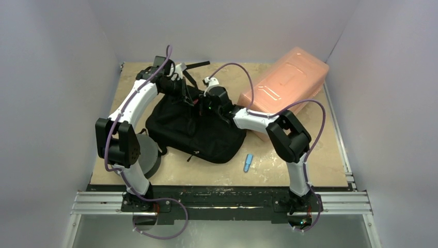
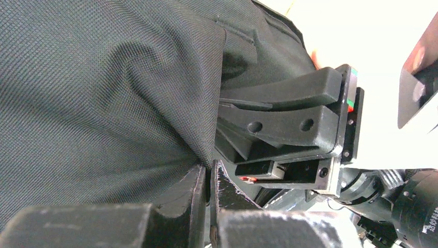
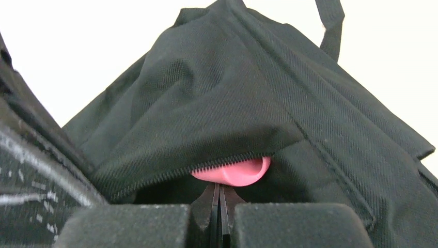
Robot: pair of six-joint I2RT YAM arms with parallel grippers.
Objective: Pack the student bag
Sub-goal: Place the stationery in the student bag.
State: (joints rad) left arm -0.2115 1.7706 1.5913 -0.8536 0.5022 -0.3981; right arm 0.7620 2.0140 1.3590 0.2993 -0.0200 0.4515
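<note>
Left end effector (image 2: 209, 206) clamped tight on fold of backpack (image 1: 196, 129) fabric. Right end effector (image 3: 219, 206) squeezed closed, tips at pink item (image 3: 235, 173) peeking under zipper edge; grip on it unclear. Backpack lies mid counter (image 1: 289, 165), pink box (image 1: 284, 85) beside.

Far right of me sits a translucent pink plastic box (image 1: 284, 85), lying at an angle on the tan table (image 1: 320, 165). A small light-blue thing (image 1: 248, 163) (too small to tell what) lies near the front edge. On my left there's a dark grey round pad (image 1: 151, 154), partly hidden.
</note>
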